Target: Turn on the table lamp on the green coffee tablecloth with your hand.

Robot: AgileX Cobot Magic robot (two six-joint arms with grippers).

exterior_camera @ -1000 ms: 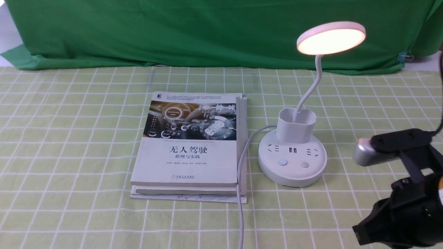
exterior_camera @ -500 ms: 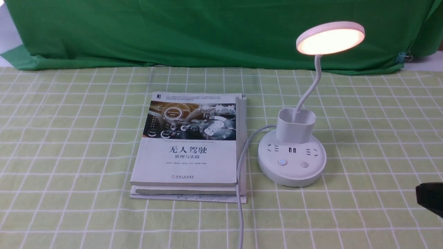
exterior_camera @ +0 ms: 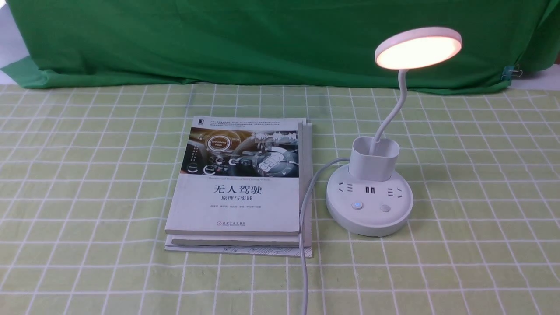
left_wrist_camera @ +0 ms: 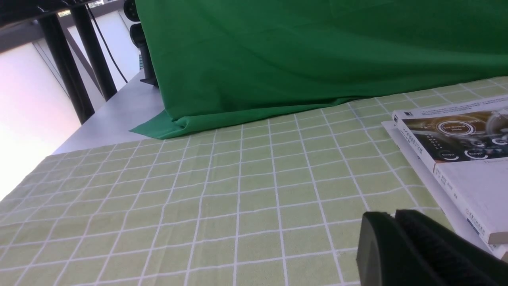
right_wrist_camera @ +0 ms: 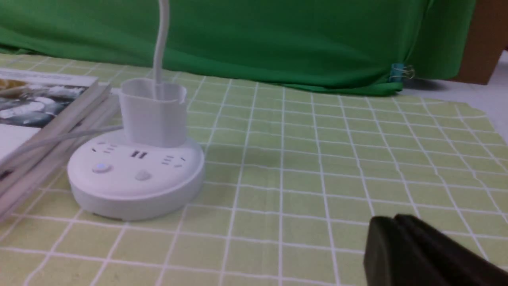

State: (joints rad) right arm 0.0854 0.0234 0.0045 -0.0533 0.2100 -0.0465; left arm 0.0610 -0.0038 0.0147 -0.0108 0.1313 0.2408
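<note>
**Lamp glowing on the checked cloth, both grippers pressed together**

Backdrop cloth [exterior_camera: 262, 39], plain dark green, hangs behind the table lamp [exterior_camera: 372, 192] and folds onto the surface along the far edge. In front of it spreads the green coffee tablecloth [exterior_camera: 87, 197], light yellow-green with a white grid, and the lamp stands on it.

To the left of the lamp, just beside its base, lies a stack of books [exterior_camera: 240, 188], the top one white with a dark cover picture and Chinese title. A white power cord [exterior_camera: 305, 210] leaves the lamp's base, curves toward the books and runs down along their right edge to the near edge of the front view.

The lamp's round base carries sockets and two buttons; the left button [exterior_camera: 358, 205] shows a faint blue light, the other [exterior_camera: 385, 208] none. A cup holder [exterior_camera: 374, 159] rises from the base, and a thin bent neck leads up to the disc head [exterior_camera: 418, 48], which glows warm orange-white. A small binder clip [exterior_camera: 511, 71] grips the backdrop to the right of the lamp head.

Neither arm shows in the front view. In the wrist views the left gripper [left_wrist_camera: 397, 238] sits low over the cloth near the books with its jaws together, holding nothing, and the right gripper [right_wrist_camera: 397, 246] sits well apart from the lamp's base, jaws likewise together and empty.
</note>
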